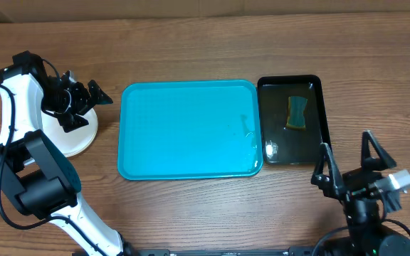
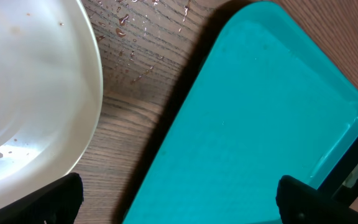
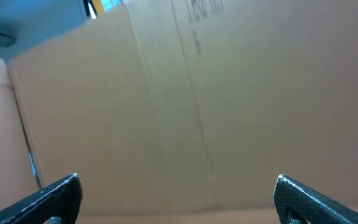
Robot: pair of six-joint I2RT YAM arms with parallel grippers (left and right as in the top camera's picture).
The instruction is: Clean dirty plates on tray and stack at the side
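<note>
**Overhead view.** The turquoise tray (image 1: pixel 184 142) lies on the wooden worktop (image 1: pixel 205 43), between the two sets of fingers, with nothing on it except a few water drops (image 1: pixel 248 133) near its right edge. The left fingers (image 1: pixel 84 107) are spread apart and grip nothing. They hang directly above the white plates (image 1: pixel 80 142), which sit on the worktop just beside the tray's left edge. Only one round outline shows, so the number of plates cannot be told. The right fingers (image 1: pixel 347 165) are also spread and empty. Just beyond them, touching the tray's right edge, is a black basin (image 1: pixel 319 107) holding a blue-and-yellow sponge (image 1: pixel 297 112).

**Left wrist view.** Two dark fingertips (image 2: pixel 61 199) stand wide apart at the lower corners. Ahead of the left one is the rim of a white plate (image 2: pixel 36 93) carrying small brown specks and a wet sheen. Ahead of the right one is the bare tray (image 2: pixel 260 112). A strip of worktop with water droplets (image 2: pixel 129 25) separates plate and tray.

**Right wrist view.** Two fingertips (image 3: pixel 58 196) are held wide apart with nothing between them. Beyond them is a plain cardboard surface (image 3: pixel 216 112).
</note>
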